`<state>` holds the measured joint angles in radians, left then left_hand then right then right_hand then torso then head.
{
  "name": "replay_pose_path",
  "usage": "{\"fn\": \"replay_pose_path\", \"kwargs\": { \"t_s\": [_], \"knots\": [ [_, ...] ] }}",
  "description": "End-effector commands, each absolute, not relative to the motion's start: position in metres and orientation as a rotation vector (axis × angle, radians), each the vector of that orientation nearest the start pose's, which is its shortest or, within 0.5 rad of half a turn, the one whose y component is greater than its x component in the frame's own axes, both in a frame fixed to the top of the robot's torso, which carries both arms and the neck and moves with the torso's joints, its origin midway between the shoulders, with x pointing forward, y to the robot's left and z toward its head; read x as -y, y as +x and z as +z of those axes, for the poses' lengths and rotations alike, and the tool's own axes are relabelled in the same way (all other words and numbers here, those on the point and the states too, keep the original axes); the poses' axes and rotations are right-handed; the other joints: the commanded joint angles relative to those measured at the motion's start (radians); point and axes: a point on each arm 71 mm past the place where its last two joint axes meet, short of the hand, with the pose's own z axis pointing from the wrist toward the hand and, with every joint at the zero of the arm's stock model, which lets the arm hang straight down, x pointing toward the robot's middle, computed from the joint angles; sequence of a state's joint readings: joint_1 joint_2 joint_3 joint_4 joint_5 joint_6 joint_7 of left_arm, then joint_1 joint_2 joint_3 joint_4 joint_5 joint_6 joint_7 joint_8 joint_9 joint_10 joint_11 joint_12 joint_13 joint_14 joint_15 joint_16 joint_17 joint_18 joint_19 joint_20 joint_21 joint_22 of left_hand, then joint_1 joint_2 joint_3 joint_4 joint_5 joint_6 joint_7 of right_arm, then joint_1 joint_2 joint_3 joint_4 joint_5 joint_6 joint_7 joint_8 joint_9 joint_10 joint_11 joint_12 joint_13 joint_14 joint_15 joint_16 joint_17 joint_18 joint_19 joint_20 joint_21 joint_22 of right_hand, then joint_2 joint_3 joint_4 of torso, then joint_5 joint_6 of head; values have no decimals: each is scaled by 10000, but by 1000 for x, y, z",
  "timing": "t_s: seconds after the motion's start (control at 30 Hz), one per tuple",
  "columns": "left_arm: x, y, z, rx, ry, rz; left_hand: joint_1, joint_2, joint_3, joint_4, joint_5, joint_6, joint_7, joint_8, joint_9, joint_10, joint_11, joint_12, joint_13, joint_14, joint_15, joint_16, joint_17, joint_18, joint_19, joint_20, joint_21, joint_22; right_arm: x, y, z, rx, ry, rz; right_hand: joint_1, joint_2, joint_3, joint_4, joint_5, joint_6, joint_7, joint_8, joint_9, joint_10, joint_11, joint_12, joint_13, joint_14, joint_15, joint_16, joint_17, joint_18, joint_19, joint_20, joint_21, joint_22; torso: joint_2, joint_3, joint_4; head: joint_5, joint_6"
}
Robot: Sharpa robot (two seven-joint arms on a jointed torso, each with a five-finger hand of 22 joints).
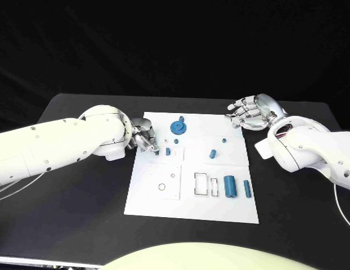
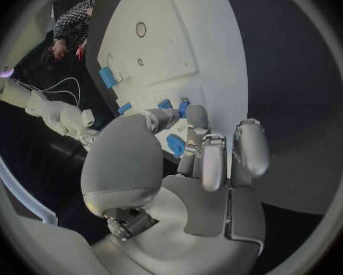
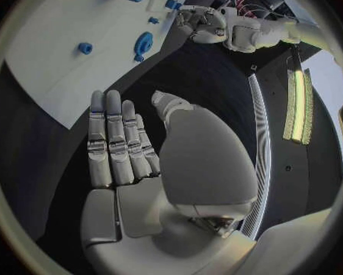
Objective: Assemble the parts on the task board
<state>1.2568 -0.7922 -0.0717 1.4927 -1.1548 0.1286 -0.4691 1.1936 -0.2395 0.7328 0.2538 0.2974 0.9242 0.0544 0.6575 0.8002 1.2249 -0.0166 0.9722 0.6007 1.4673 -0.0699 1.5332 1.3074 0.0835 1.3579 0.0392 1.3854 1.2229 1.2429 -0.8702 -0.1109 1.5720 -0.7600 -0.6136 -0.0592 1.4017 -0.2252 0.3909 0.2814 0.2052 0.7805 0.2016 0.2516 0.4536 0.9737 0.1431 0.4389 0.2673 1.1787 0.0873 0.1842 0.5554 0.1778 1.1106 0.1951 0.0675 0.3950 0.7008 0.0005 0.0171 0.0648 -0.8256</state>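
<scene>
- Two blue cylinders [image 1: 228, 186] lie loose at the task board's [image 1: 224, 211] near edge, long axes pointing away from the robot; most assembly seems left.
- Left robot hand [image 1: 145, 136] apparently pinches a small blue part [image 2: 176, 144] over the board's left side.
- Right robot hand [image 1: 254, 111] hovers released above the desk [image 1: 77, 225].

Table [image 1: 77, 225]: black, matte top, rounded far corners, filling the head view from 3 through 9 o'clock.
Backdrop [image 1: 175, 45]: black, unlit, spanning 10 to 2 o'clock behind the table.
Light strip [image 3: 297, 104]: long, pale, glowing, in the right wrist view.
</scene>
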Motion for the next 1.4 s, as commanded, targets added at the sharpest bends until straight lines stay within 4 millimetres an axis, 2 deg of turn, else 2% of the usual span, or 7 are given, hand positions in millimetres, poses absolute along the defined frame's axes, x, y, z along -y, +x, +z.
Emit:
{"fn": "replay_pose_path", "kwargs": {
  "t_s": [0.03, 0.2, 0.4, 0.77, 1.4],
  "knots": [
    [-197, 487, -211, -22531, -249, -4159, 21, 66, 1998, -1979, 8, 63, -12, -8, 11, 94, -59, -1, -5, 867, -69, 36, 2087, -66, 61, -26, 45, 8, 220, 482, -183, -15840, 5934, 8801, -53, 49, 15, -44, -58, -69, 211, 69, -15, -36, 55, -36, -15, -43, 8, -50, -12, 43, -67, -4, -34, -15, 10, -4, -4, 5, -10],
    [-196, 487, -212, -22591, -217, -4197, 18, 62, 2003, -1987, 6, 67, -13, -11, 8, 97, -60, -3, -6, 867, -69, 37, 2087, -64, 55, -27, 41, -1, 220, 482, -183, -15862, 5938, 8811, -52, 50, 16, -45, -58, -69, 211, 72, -15, -36, 55, -36, -20, -42, 8, -52, -14, 43, -68, -3, -33, -20, 7, 3, 5, 122, -39],
    [-196, 486, -213, -22730, -174, -4198, 15, 54, 2003, -1993, 4, 69, -13, -13, 6, 101, -60, 0, 1, 872, -69, 45, 2101, -66, 60, -28, 46, 7, 220, 482, -183, -15853, 5945, 8816, -28, 51, 24, -63, -58, -72, 209, 82, -17, -35, 52, -37, -44, -39, 6, -63, -21, 46, -68, -3, -29, -42, 5, -6, 2, 95, -74],
    [-198, 486, -215, -22982, -66, -4070, 15, 32, 2009, -2016, 4, 79, -15, -18, 0, 111, -62, 10, 20, 874, -69, 50, 2109, -68, 65, -29, 53, 17, 221, 482, -183, -15815, 5959, 8798, 26, 55, 48, -104, -56, -75, 206, 106, -21, -24, 48, -36, -95, -24, 1, -83, -37, 50, -63, -4, -21, -89, 3, 4, 2, 103, -118],
    [-198, 487, -215, -22963, -398, -4426, 15, -15, 2020, -2069, 19, 116, -22, -27, -14, 153, -69, 50, 88, 883, -70, 67, 2136, -78, 88, -32, 78, 62, 222, 482, -184, -15893, 5964, 8777, 63, 40, 61, -138, -59, -94, 213, 121, -29, -35, 55, -46, -153, -35, 8, -118, -58, 47, -72, 0, -22, -142, 0, 1, -2, 74, -90]
  ]
}}
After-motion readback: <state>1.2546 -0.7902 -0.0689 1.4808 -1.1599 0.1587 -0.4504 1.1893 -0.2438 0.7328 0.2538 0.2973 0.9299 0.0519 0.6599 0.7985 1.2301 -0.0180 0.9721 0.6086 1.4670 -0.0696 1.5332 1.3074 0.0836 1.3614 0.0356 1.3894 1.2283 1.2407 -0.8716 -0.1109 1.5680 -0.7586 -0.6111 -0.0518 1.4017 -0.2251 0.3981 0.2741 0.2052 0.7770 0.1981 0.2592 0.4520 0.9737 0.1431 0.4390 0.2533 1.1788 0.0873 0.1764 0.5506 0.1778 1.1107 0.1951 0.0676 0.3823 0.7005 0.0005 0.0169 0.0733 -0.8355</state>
